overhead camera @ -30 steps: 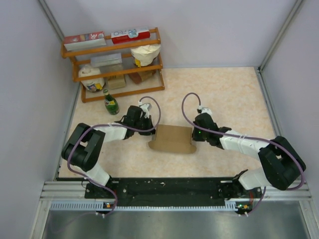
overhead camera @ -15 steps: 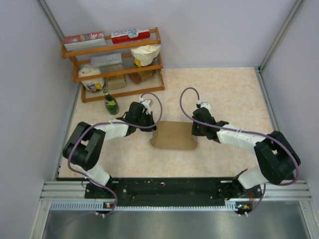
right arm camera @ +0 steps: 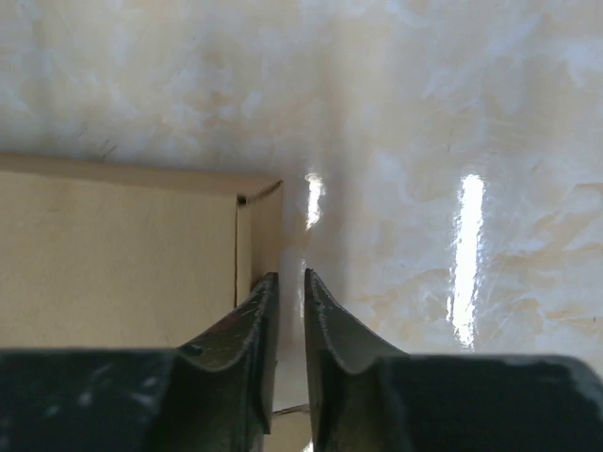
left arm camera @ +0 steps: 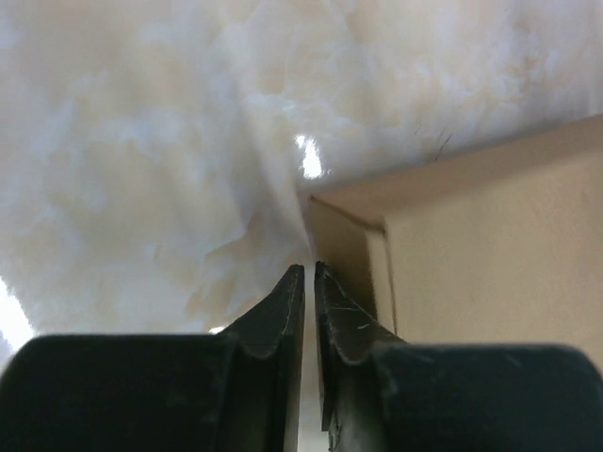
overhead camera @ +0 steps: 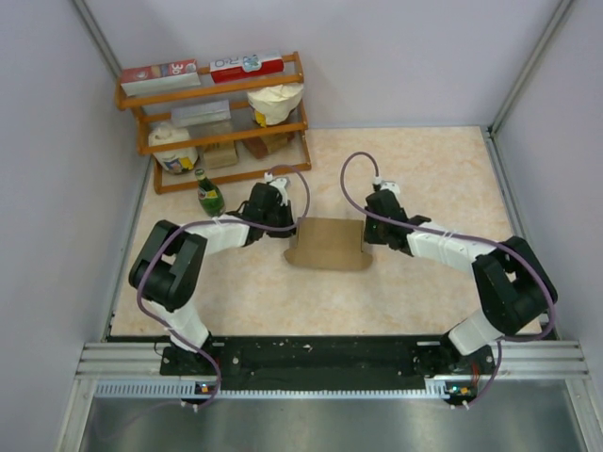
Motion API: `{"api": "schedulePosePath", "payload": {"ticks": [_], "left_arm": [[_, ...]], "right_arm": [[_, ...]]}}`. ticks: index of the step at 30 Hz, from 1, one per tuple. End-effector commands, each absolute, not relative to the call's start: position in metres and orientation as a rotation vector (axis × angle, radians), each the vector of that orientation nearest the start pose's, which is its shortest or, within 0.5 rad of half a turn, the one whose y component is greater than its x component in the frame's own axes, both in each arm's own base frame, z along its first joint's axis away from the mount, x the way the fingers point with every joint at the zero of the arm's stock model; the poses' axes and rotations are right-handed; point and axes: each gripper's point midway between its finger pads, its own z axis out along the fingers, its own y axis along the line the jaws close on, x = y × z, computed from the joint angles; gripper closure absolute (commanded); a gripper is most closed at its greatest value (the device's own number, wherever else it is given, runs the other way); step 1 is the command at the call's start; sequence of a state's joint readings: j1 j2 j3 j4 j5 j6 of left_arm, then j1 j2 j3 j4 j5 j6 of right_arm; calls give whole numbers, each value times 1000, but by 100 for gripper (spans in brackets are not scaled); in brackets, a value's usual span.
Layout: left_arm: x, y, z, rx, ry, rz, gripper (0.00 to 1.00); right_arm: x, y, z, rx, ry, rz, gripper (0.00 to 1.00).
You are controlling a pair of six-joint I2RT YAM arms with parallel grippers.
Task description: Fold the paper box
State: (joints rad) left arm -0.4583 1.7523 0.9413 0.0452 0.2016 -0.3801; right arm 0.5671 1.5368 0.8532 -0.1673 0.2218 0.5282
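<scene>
The paper box (overhead camera: 326, 243), plain brown cardboard, lies flat in the middle of the table between my two grippers. My left gripper (overhead camera: 287, 223) is at its left end and my right gripper (overhead camera: 368, 232) is at its right end. In the left wrist view the jaws (left arm camera: 309, 269) are almost closed beside the box's side flap (left arm camera: 347, 250). In the right wrist view the jaws (right arm camera: 290, 275) are slightly open beside the box's corner flap (right arm camera: 264, 231). The box's top panel shows in the left wrist view (left arm camera: 490, 245) and in the right wrist view (right arm camera: 113, 264).
A wooden shelf (overhead camera: 226, 141) stands at the back left, holding red-and-white printed boxes (overhead camera: 247, 65), a cream paper bag (overhead camera: 275, 102) and other packets. A green bottle (overhead camera: 209, 196) stands in front of it, close to my left arm. Walls enclose the table on three sides.
Both grippers and the box between them have moved away from the near edge, toward the back of the table. The box stays flat and the grippers stay at its ends.
</scene>
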Motion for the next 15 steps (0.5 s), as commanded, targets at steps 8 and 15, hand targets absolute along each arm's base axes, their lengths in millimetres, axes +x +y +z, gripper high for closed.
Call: {"api": "schedulePosePath", "payload": {"ticks": [8,15], "left_arm": [[361,-182,79,18,2260,-503,46],[334,-180,101,87,2189,-564,19]], "right_arm": [[331,159,91,21,2285,284,67],[298,177,108,-101,2224,515,61]]}}
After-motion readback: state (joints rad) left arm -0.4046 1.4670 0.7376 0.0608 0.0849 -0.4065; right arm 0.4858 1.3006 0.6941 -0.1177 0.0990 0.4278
